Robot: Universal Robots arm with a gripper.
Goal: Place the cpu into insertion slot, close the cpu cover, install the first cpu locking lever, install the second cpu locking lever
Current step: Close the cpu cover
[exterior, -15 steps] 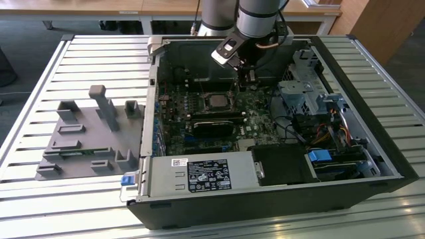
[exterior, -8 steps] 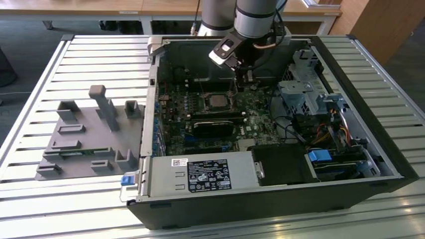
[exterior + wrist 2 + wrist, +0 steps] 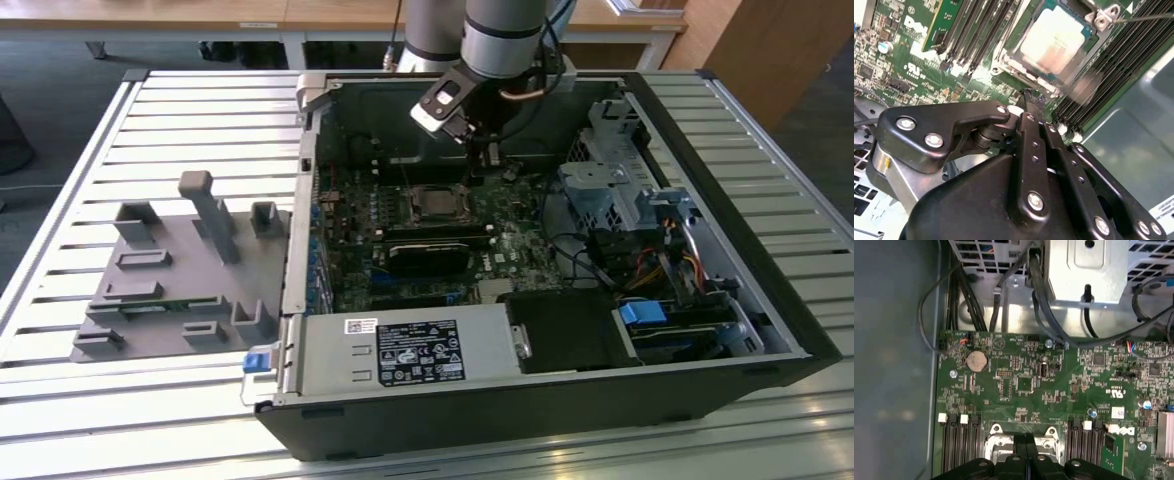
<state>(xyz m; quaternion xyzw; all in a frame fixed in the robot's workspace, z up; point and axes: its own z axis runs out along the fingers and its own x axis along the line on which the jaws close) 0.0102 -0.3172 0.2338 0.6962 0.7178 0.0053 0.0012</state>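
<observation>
Case (image 3: 534, 400): open, lying on slatted surface (image 3: 120, 400); grey fixture (image 3: 174, 270) beside it, at the exterior view's left
Board (image 3: 1024, 385): green, inside case
Cpu (image 3: 1059, 42): silver face up, seated in slot (image 3: 434, 203) mid-board; cover (image 3: 1104, 17) frames it, latching cannot be told
Fingers (image 3: 1026, 130): pressed together, empty, tips just beside slot's edge, above board
Arm (image 3: 501, 40): comes down over case's far wall

Computer case (image 3: 534, 420): open, lying on slatted table (image 3: 80, 420);
Grey fixture (image 3: 160, 300): on the table, exterior view's left of the case;
Coin battery (image 3: 976, 360): on the green board (image 3: 989, 390)
</observation>
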